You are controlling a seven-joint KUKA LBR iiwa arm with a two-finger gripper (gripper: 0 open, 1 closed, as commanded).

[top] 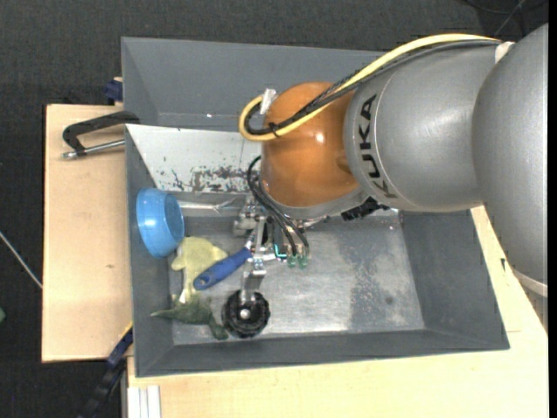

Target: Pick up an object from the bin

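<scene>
Camera view looks down on the grey metal bin (452,264). We see its floor scuffed and bare on the right and its far wall speckled dark, with dark carpet (261,7) beyond. The gripper (274,249) hangs low, left of the floor's middle, just beside the upper end of a blue-handled tool (219,271). We cannot tell whether it is wide or narrow. Close by lie a blue cup (157,223), a pale yellow lump (198,252), a black round thing (245,314) and what may be a green toy animal (184,312).

A blue-handled tool (222,270) lies slanted in the bin's (392,294) lower left (handle end touching a pale yellow lump (198,252)).
</scene>
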